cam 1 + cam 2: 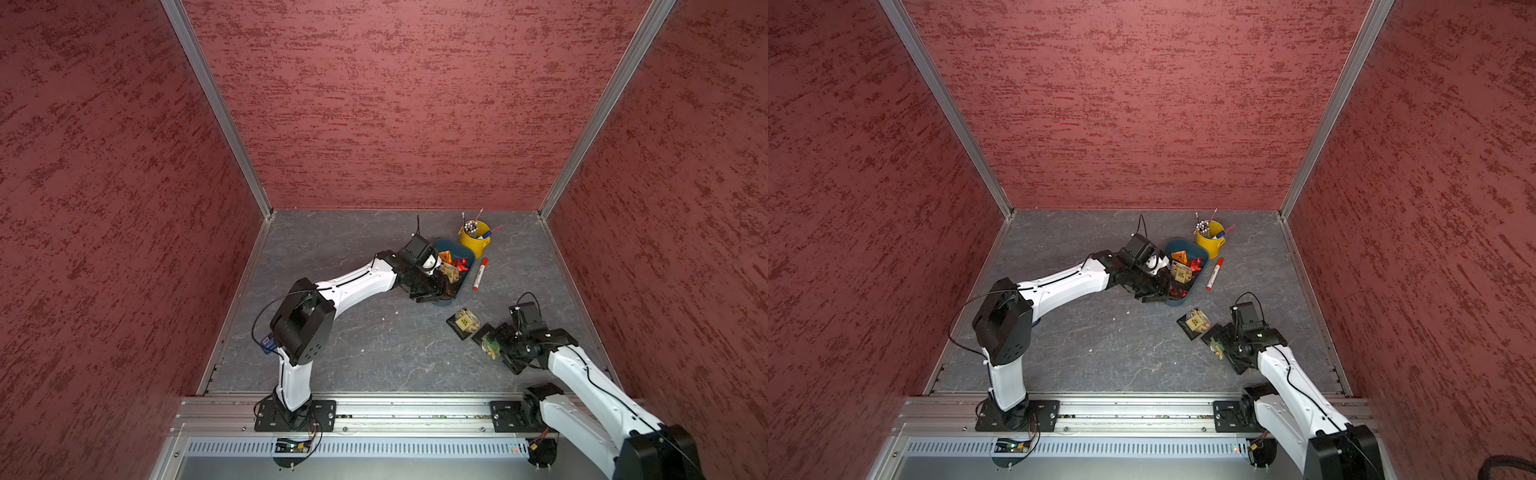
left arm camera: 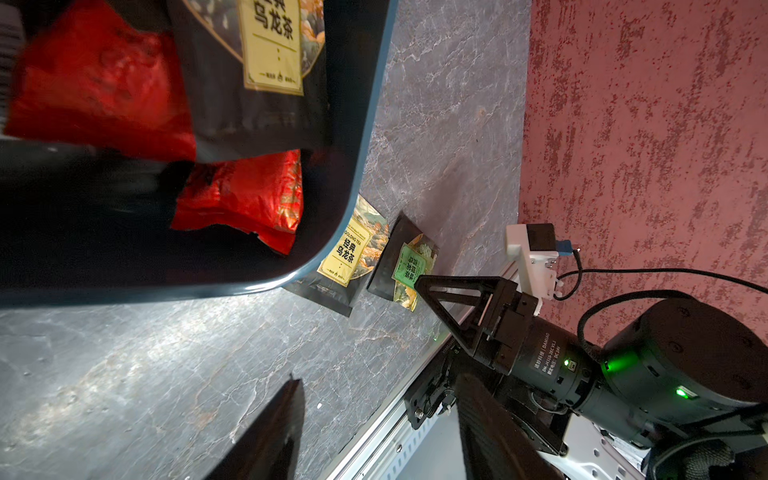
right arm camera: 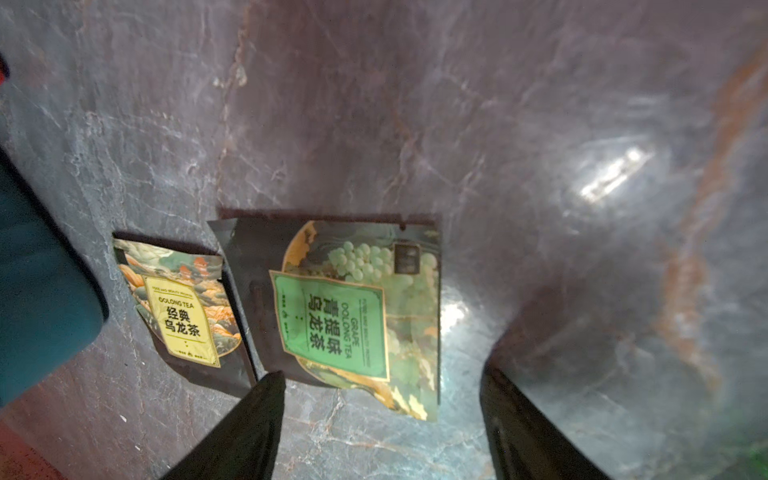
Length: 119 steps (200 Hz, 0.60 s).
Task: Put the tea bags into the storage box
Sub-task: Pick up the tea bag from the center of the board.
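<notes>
**Wide jaws on both sides, two packets to go**

In the storage box (image 3: 41, 291), at 2 o'clock on the table (image 1: 374, 332): an orange packet (image 1: 445, 256), red foil packets (image 1: 459, 264) and a black sachet with a yellow label (image 1: 451, 271), heaped loosely, as if dropped rather than stacked. Outside it, flat on the table at 6 o'clock of the box: the yellow-labelled sachet (image 3: 187, 316) and, between 4 and 5 o'clock of that and edge to edge with it, the green-labelled sachet (image 3: 345, 316). No part of the job, so best passed over: the marker pen (image 1: 480, 274) at 3 o'clock of the box, the yellow cup (image 1: 475, 245) at 1 o'clock.

Left jaws: wide, nothing between them, at the box's 7 o'clock corner. Over the rim or just outside it, cannot tell. Probably parked there to stay clear of the right side's reach.

Right jaws: also wide and empty, low over the table, straddling the near edge of the green-labelled sachet. Spread that far most likely to take the flat packet across an edge.

Worth watching for: little to pinch on thin foil lying flat, and a risk of dragging the neighbouring sachet along.
</notes>
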Each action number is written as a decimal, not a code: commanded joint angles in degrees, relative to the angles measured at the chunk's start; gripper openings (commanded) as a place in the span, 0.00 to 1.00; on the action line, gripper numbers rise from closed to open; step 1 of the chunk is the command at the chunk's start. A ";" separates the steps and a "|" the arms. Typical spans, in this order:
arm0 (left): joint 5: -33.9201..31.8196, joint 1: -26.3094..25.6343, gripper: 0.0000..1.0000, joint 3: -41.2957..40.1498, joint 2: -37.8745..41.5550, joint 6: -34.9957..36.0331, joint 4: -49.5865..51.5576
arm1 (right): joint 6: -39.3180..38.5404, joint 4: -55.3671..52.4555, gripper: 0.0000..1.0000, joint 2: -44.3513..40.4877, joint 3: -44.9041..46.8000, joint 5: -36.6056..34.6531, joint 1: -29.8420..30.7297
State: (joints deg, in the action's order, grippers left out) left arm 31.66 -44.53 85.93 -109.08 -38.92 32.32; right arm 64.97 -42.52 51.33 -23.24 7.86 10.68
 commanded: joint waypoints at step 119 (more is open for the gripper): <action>-2.29 -2.67 0.62 3.13 -1.28 0.66 0.84 | 1.65 5.75 0.52 0.45 4.66 0.16 -0.37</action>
State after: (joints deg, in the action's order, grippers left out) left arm 30.76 -45.93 86.17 -109.25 -39.16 32.51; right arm 66.11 -37.56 51.29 -21.17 8.34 10.66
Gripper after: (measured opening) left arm 0.616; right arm 0.542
